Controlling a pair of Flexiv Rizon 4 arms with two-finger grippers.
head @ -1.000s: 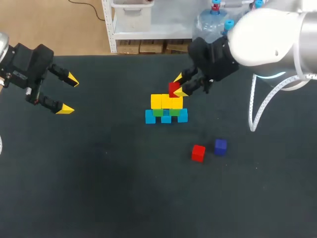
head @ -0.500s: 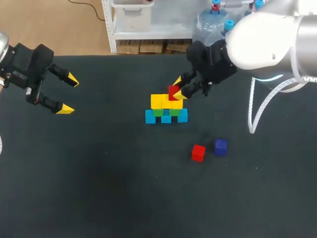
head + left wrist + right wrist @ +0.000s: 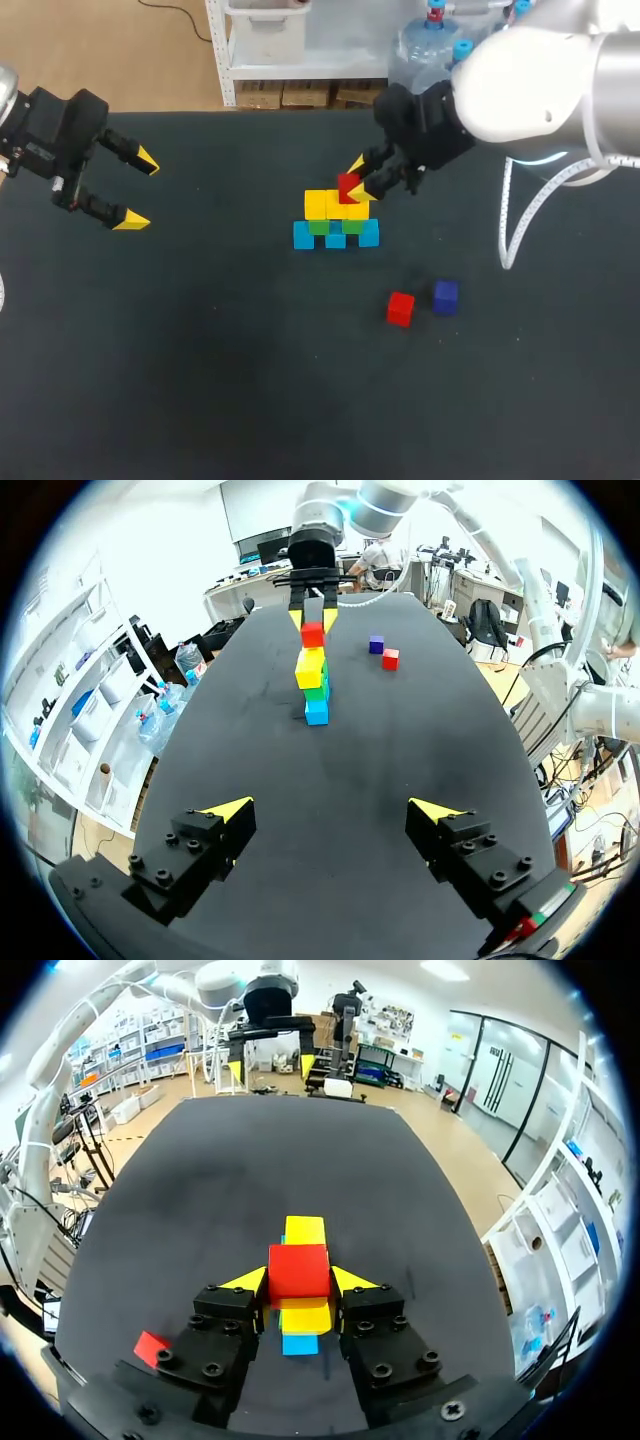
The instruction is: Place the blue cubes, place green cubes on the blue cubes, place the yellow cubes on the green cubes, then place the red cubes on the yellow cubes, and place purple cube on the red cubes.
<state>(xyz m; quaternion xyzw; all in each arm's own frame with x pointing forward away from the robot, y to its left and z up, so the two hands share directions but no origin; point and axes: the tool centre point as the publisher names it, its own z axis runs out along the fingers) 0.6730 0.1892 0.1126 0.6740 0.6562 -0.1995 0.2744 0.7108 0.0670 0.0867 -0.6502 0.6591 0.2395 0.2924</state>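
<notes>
A cube stack stands mid-table: blue cubes (image 3: pixel 303 236) at the bottom, green cubes (image 3: pixel 319 227) on them, yellow cubes (image 3: pixel 316 204) on top. My right gripper (image 3: pixel 358 178) is shut on a red cube (image 3: pixel 349 186), held at the stack's right top over the yellow layer. In the right wrist view the red cube (image 3: pixel 298 1271) sits between the fingers of the right gripper (image 3: pixel 298 1280), yellow cubes (image 3: pixel 305 1230) under and ahead. A second red cube (image 3: pixel 400 308) and a purple cube (image 3: pixel 445 295) lie on the table nearer the front. My left gripper (image 3: pixel 138 189) hangs open far left.
The black table (image 3: pixel 200 380) stretches wide around the stack. In the left wrist view the left gripper (image 3: pixel 330 810) has the stack (image 3: pixel 314 678) far ahead, with the loose red cube (image 3: pixel 390 658) and purple cube (image 3: pixel 376 644) beside it.
My right gripper has carried the red cube a little down, closer onto the yellow cubes. The left arm has kept still.
</notes>
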